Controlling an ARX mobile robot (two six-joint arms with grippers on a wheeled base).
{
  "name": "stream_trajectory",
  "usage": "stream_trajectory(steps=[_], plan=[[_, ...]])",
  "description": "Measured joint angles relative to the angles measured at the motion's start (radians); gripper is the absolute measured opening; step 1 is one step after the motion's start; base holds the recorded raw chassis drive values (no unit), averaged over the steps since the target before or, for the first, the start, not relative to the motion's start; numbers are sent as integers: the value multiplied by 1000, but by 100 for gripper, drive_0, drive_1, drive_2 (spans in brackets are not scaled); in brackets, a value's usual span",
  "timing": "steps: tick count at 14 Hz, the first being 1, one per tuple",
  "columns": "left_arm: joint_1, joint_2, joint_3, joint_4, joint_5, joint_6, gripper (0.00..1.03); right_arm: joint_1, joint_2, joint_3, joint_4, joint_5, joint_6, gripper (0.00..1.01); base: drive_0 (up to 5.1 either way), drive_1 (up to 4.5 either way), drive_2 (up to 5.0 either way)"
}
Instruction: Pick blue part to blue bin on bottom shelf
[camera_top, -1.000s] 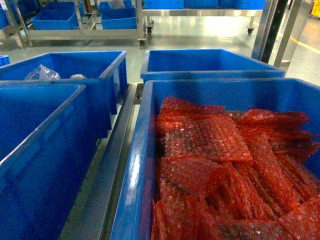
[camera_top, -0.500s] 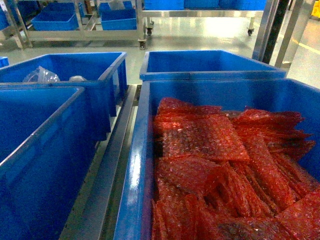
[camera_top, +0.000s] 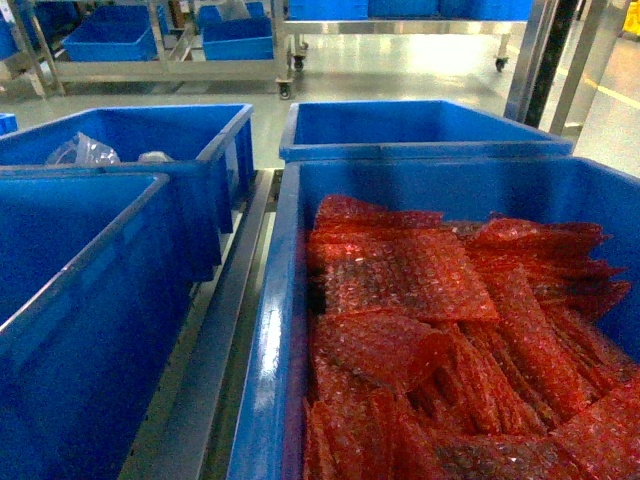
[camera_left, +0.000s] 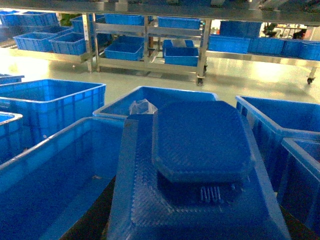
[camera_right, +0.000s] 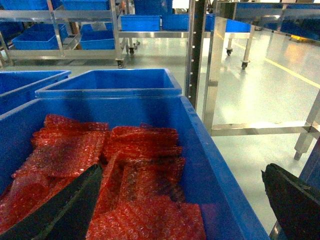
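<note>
- The left gripper (camera_left: 200, 200) grasps the blue part (camera_left: 200, 137), a flat octagonal ridged piece that fills the middle of the left wrist view, above a bin (camera_left: 55, 170).
- The right gripper (camera_right: 185, 200) is spread wide, one finger (camera_right: 60, 205) over the red bubble wrap (camera_right: 135, 165), the other outside the bin wall (camera_right: 210, 170).
- In the head view no arm shows; four bins stand on metal rails (camera_top: 215, 340), the near right one (camera_top: 275, 340) full of wrap.
</note>
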Motion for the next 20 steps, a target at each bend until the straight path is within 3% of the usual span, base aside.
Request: stream_trajectory(steps=[20], plan=[[0, 0, 0, 0, 0, 0, 43, 0, 0, 0, 0, 0, 0, 98, 0, 0, 0]])
